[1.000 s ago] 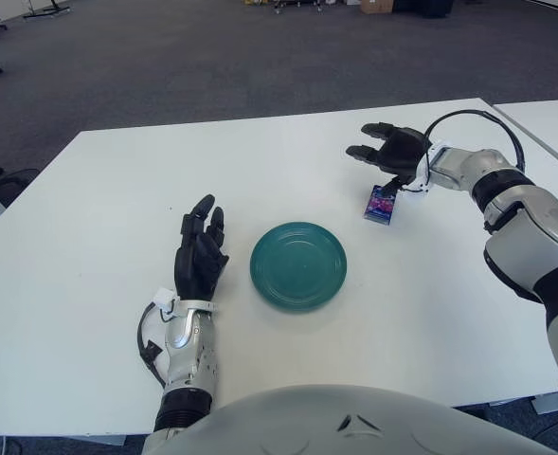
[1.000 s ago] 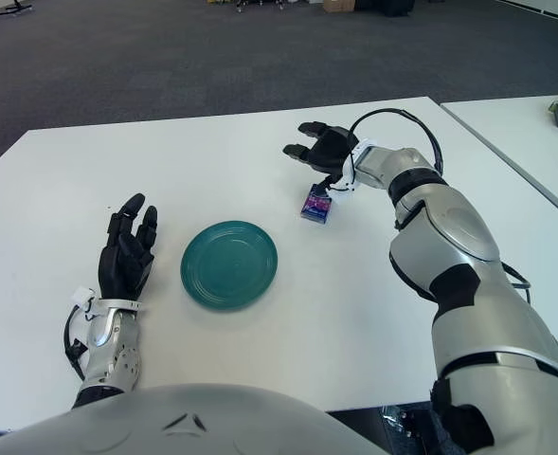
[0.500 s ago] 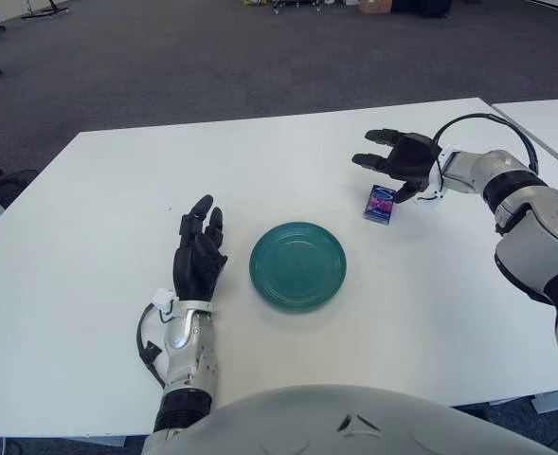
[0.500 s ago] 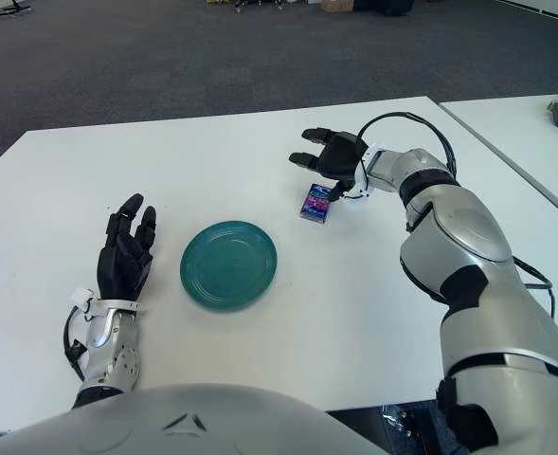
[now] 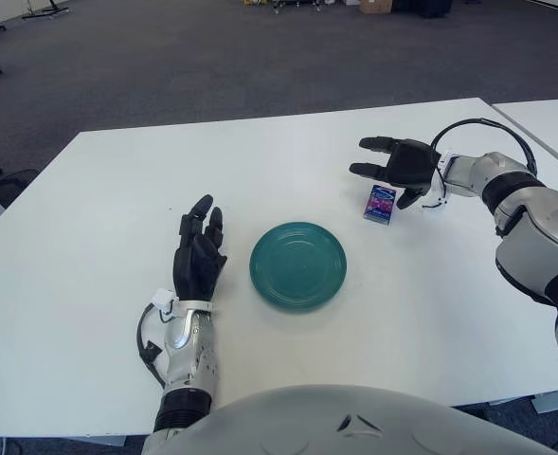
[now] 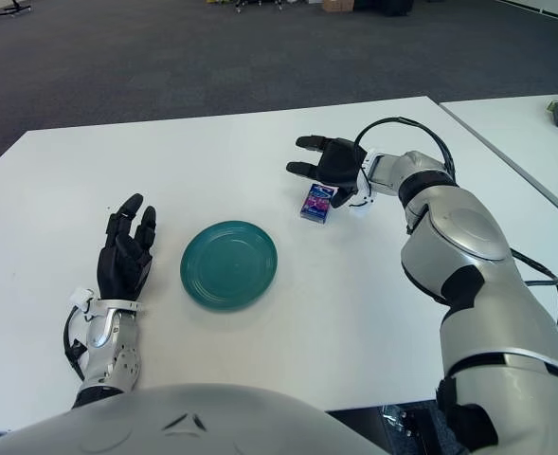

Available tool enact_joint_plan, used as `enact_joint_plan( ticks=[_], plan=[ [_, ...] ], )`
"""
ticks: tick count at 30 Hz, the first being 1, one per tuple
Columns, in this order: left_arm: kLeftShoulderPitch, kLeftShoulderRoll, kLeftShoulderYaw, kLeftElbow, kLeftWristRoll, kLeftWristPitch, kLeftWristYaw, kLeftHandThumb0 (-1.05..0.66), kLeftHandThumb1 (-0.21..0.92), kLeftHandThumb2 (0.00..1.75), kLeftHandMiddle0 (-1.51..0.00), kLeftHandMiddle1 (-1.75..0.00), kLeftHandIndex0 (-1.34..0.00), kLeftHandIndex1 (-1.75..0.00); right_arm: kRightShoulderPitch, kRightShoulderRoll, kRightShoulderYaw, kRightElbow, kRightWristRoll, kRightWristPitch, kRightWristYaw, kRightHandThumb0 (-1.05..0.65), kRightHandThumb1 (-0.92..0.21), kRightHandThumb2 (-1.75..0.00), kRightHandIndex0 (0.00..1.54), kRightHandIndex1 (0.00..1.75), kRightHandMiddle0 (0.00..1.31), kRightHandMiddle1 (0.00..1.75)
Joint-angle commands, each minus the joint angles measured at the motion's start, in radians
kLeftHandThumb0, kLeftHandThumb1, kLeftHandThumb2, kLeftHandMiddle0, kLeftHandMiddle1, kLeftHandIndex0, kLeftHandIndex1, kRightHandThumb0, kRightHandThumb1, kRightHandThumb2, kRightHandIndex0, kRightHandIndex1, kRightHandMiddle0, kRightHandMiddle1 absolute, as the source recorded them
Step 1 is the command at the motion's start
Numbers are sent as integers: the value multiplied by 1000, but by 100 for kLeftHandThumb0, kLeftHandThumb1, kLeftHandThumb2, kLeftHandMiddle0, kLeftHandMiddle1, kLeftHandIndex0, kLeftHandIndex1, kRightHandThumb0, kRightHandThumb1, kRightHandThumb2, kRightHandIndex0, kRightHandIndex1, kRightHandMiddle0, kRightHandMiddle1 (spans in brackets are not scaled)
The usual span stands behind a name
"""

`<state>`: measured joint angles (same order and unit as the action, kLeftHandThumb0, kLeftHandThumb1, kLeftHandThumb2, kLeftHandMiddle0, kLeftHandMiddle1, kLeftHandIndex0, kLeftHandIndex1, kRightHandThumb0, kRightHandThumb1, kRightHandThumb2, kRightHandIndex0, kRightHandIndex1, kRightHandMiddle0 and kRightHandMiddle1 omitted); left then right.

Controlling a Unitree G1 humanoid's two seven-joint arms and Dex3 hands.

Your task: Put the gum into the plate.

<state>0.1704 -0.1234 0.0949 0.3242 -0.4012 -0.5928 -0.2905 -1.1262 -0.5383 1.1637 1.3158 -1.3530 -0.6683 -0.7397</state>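
White table (image 5: pixel 99 209): bears every item listed here.
Green plate (image 5: pixel 298 264): near the middle of the table, nothing in it.
Right hand (image 5: pixel 399 164): fingers spread, holding nothing, just behind and above the gum.
Left hand (image 5: pixel 199 256): to the plate's left, fingers extended, holding nothing.
Gum (image 5: pixel 380 203): small purple pack on the table, right of and beyond the plate.

The gum (image 5: pixel 381 203) is a small purple-blue pack with pink and white print, just below the black fingers (image 5: pixel 377 172) of the right hand (image 5: pixel 402 163). The plate (image 5: pixel 298 264) is plain teal. The counter (image 5: pixel 89 237) is white. The left hand (image 5: pixel 199 254) is black on a silver forearm.
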Motion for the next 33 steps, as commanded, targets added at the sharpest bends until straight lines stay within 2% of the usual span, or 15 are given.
enact_joint_plan(
  ticks=[1,17,23,33],
  plan=[
    [114,-104,-4,85,-3,-12,19,-99,92,87,-22,-1,0,-77,20,39,12,-6,-10,22,-14,-105,-92,-54,0,0,0,0],
    [144,-104,-37,41,39,-22,65,-97,92,88,-21,0,0,-75,86,110,54,38,-18,84,11,-105,-92,-74,0,0,0,0],
    [160,-104,-55,14,50,-22,84,-97,92,88,-21,0,0,-75,123,135,53,60,-9,133,37,-105,-92,-74,0,0,0,0],
    [186,-100,-83,-24,51,-16,112,-95,92,88,-20,0,0,-73,151,149,53,66,1,157,47,-105,-92,-72,0,0,0,0]
  ],
)
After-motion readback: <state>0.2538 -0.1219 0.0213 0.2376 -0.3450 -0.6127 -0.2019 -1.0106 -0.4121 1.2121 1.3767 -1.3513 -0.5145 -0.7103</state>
